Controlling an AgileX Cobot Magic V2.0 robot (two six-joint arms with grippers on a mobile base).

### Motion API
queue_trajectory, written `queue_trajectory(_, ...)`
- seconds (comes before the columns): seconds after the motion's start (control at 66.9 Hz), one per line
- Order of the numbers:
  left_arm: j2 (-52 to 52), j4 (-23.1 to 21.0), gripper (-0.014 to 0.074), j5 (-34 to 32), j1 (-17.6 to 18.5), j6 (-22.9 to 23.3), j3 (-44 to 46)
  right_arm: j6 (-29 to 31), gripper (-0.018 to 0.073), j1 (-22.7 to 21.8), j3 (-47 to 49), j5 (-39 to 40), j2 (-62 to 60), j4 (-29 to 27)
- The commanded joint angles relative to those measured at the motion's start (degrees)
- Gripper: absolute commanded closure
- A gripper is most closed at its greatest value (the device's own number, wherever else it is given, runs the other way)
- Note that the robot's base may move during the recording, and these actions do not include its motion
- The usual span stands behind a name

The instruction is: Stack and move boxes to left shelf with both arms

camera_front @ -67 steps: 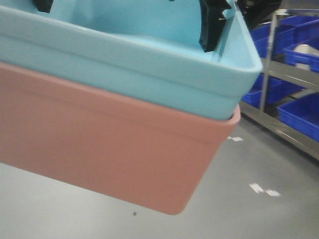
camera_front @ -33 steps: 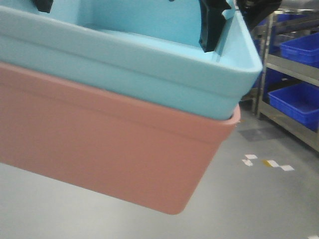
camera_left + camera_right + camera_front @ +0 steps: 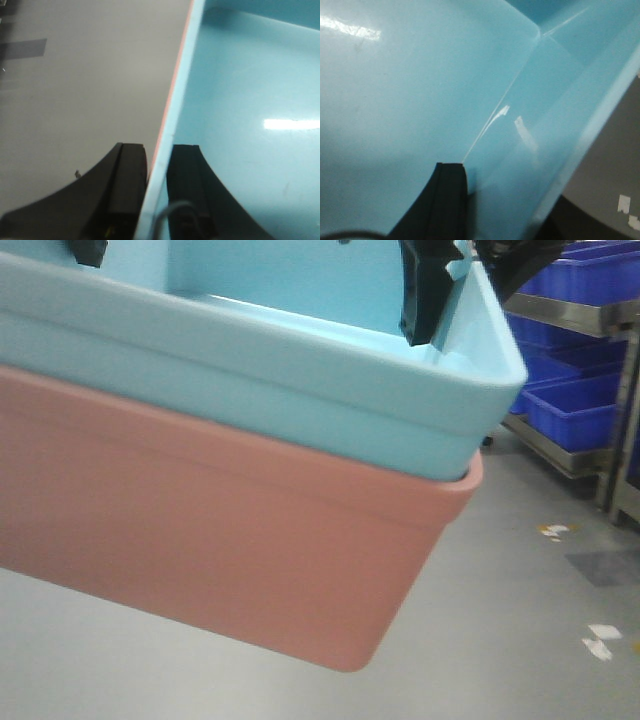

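"Two bins fill the front view: a salmon-pink open-top rectangular plastic bin with a light sky-blue open-top plastic bin nested inside it. The blue rolled rim sits just above the pink one."

"Where is the stack?"

"It hangs above the smooth grey floor, tilted so that its right end is lower."

"What is behind it?"

"A stainless-steel rack stands at the right edge, well apart from the stack. Dark royal-blue storage crates sit on its levels."

"How do the arms stand?"

"The left black gripper has its jaws closed across the stack's left wall. One plate is outside by the thin pink edge and the other is inside against the blue wall, so the nested walls are pinched between them. The right black gripper has one plate flat against the inside of the blue bin's right wall. Its dark body reaches over the outside of that rim, so it clamps the wall too, though the outer plate is mostly hidden."

"Anything smaller?"

"A thin grey cable loops by the left gripper's inner plate. White tape scraps lie on the floor near the rack."
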State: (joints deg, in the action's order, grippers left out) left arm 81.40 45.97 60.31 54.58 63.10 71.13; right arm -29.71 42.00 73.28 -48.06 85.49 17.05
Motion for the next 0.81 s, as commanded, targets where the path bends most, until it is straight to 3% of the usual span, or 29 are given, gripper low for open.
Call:
queue_trajectory(0.0, -1.3, -0.3, 0.0610, -18.4, 2.1, -0.4, 2.9, 2.7, 0.0502, 2.4, 3.5, 17.2, -2.5, -5.4)
queue_trajectory(0.792, -1.3, -0.3, 0.0610, -18.4, 2.1, -0.4, 2.9, 2.7, 0.0502, 2.3, 3.5, 17.2, -2.5, -5.4)
